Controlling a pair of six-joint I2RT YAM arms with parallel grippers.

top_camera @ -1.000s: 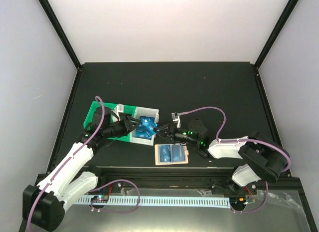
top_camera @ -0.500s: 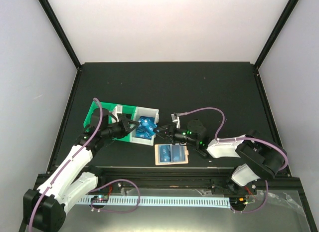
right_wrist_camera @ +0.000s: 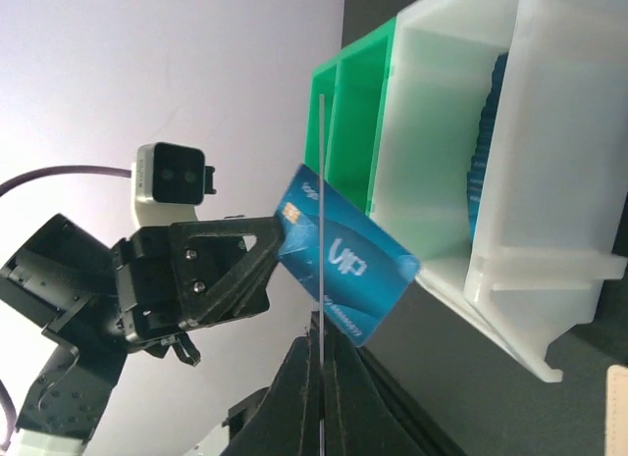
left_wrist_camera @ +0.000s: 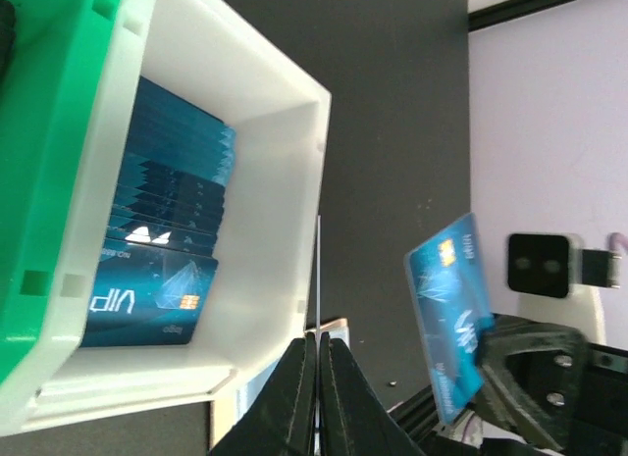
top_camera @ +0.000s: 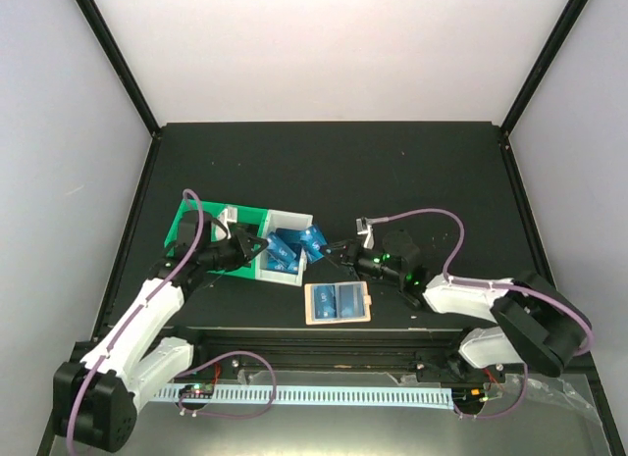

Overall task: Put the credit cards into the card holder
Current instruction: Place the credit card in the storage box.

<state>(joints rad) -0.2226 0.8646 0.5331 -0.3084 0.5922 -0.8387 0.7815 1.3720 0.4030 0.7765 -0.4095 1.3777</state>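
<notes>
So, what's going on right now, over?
Left tool shut on one credit card. Right tool shut on another card, both beside the white bin. Card holder lies flat, untouched. Nothing blocking it.

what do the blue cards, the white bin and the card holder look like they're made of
cards: thin stiff plastic, probably; glossy printed faces catching the light.
white bin: moulded plastic, with smooth, slightly shiny walls and ribbed edges.
card holder: tan and matte, leather-like; real or synthetic cannot be told from above.

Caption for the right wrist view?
Left fingers pinching a blue credit card near the white bin.
</notes>
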